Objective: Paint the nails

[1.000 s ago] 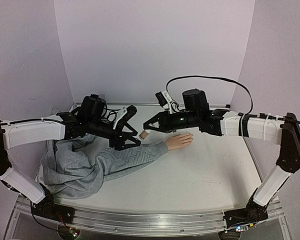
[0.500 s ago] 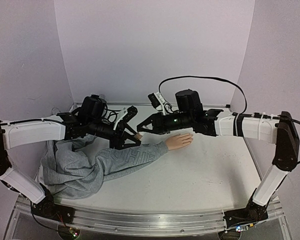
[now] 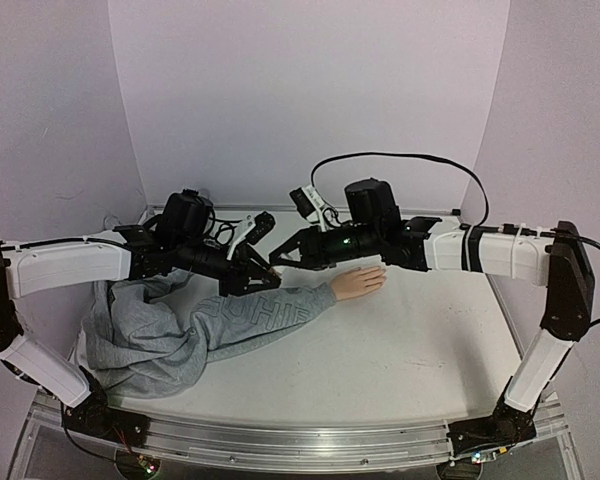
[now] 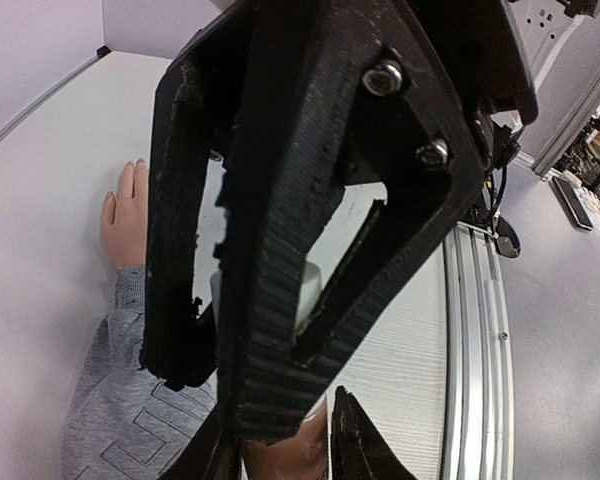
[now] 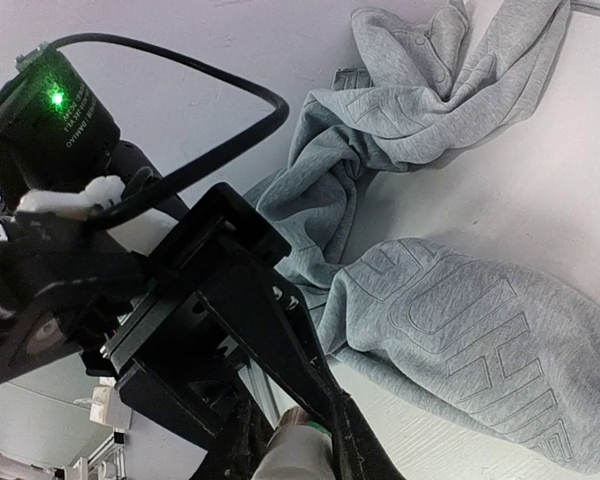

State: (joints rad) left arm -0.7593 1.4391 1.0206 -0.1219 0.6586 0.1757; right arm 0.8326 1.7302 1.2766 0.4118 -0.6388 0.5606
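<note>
— Nails [image 3: 381,272], where are they from where you stand?

— On the fingertips of that peach mannequin hand [image 3: 356,284]. It lies flat on the white table [image 3: 410,350], poking out of the grey sleeve [image 3: 270,315], fingers pointing toward the right arm's side. They're too small from here to say anything about their colour.

— And the arms?

— Both are stretched in and meet tip to tip over the sleeve, near the hand on its cuff side, and neither touches it. The right gripper [image 3: 278,262] is clamped on a small pale bottle [image 5: 295,445]; its own camera shows the bottle pinched between the two black fingers.

— The other one?

— The left gripper [image 3: 267,272] comes at it head-on. From its wrist camera the ribbed fingers [image 4: 270,330] are drawn in close with something pale squeezed between them, so it looks nipped onto the far end of that same bottle.

— The rest of the sweatshirt?

— Bunched in a heap under the left arm, by the table's left edge.
</note>
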